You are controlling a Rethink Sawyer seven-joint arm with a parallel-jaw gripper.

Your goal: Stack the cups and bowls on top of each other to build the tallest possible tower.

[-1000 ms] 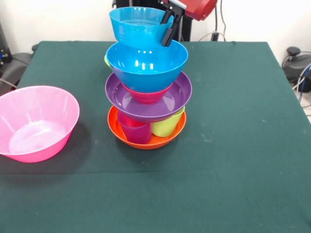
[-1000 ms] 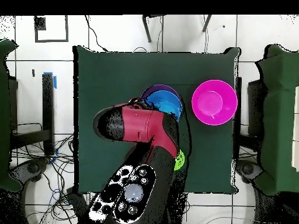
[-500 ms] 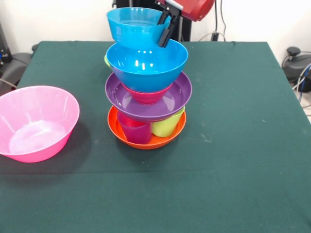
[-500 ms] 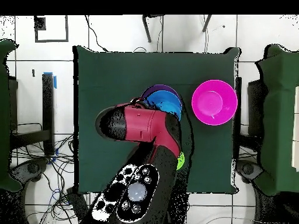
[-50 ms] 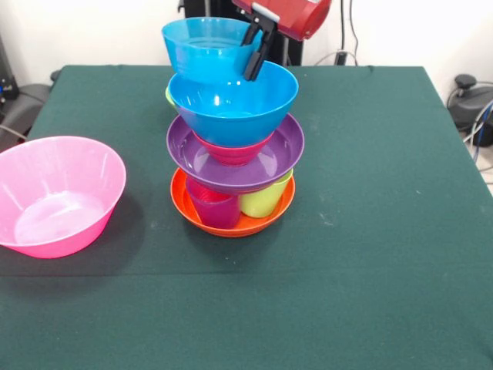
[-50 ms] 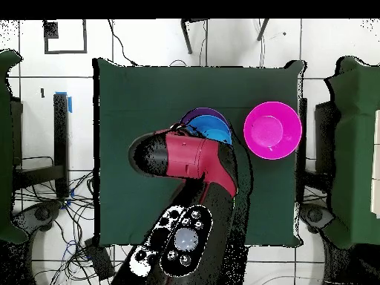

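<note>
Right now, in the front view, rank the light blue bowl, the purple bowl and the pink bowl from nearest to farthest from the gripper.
1. Light blue bowl: held at its rim by the gripper, above the tower.
2. Purple bowl: lower in the tower, below the gripper.
3. Pink bowl: alone at the table's left edge.

Green table (image 5: pixel 370 231) carries pink bowl (image 5: pixel 58 193) (empty) and tower (image 5: pixel 233 131).
</note>
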